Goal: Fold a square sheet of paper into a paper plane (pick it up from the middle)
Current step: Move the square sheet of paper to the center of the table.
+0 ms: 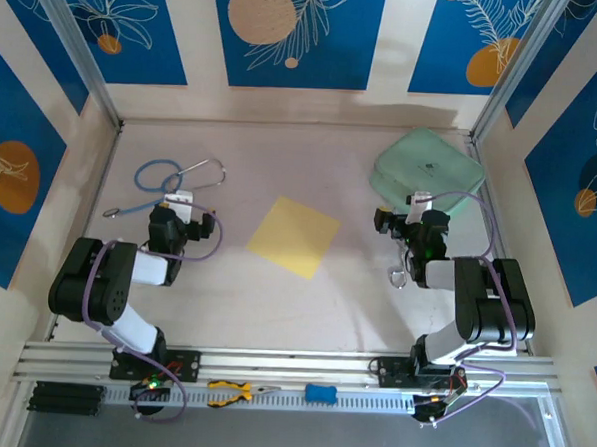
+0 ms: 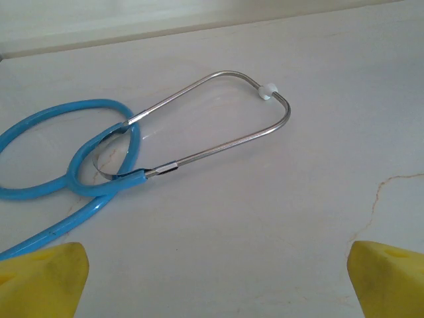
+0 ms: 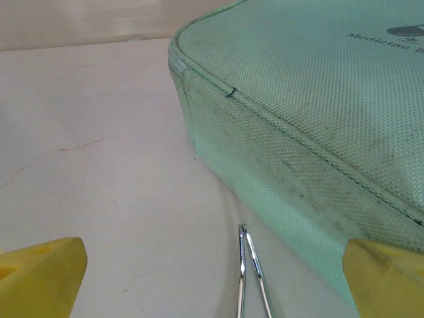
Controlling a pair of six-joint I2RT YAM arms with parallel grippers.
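Observation:
The square sheet of paper (image 1: pixel 294 236) is pale yellow and lies flat and unfolded, turned like a diamond, in the middle of the table between the two arms. My left gripper (image 1: pixel 180 203) is to the left of the sheet, well apart from it. In the left wrist view the left gripper (image 2: pixel 212 295) is open, its yellow fingertips (image 2: pixel 43 278) far apart over bare table. My right gripper (image 1: pixel 416 212) is to the right of the sheet. It is open too (image 3: pixel 212 291), with yellow fingertips (image 3: pixel 40 275) at both lower corners.
A blue stethoscope (image 1: pixel 176 177) (image 2: pixel 99 152) lies just beyond my left gripper. The mint-green case (image 1: pixel 427 168) (image 3: pixel 318 99) sits close in front of my right gripper. Thin metal forceps (image 3: pixel 246 275) (image 1: pixel 399 277) lie on the table under it. Yellow-handled pliers (image 1: pixel 232 390) rest on the front rail.

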